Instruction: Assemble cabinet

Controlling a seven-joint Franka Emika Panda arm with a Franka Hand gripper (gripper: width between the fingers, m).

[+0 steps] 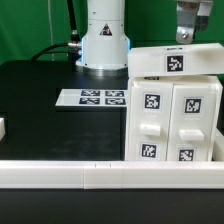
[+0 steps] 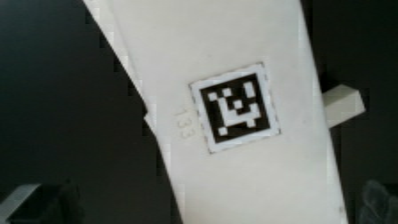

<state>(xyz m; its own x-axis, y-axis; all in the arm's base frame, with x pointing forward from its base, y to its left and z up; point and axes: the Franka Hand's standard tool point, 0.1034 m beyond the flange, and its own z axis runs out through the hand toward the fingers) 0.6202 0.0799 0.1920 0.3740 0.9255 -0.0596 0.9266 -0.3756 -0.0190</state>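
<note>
The cabinet (image 1: 175,122) is a big white box with tagged door fronts, standing at the exterior view's right behind the front rail. A thick white top block (image 1: 176,62) with a tag on its front and another on its upper face lies across its top, slightly tilted. My gripper (image 1: 190,30) hangs just above that block's far right part. In the wrist view the block (image 2: 214,60) runs diagonally through the picture with its upper tag (image 2: 237,103) in the middle. My gripper (image 2: 199,205) is open. Its dark, blurred fingers (image 2: 36,202) stand wide on either side of the block, with a gap on one side.
The marker board (image 1: 95,97) lies on the black table in front of the robot base (image 1: 105,42). A white rail (image 1: 90,175) runs along the front. A small white block (image 1: 3,127) sits at the exterior view's left edge. A short white stub (image 2: 347,100) shows beside the block.
</note>
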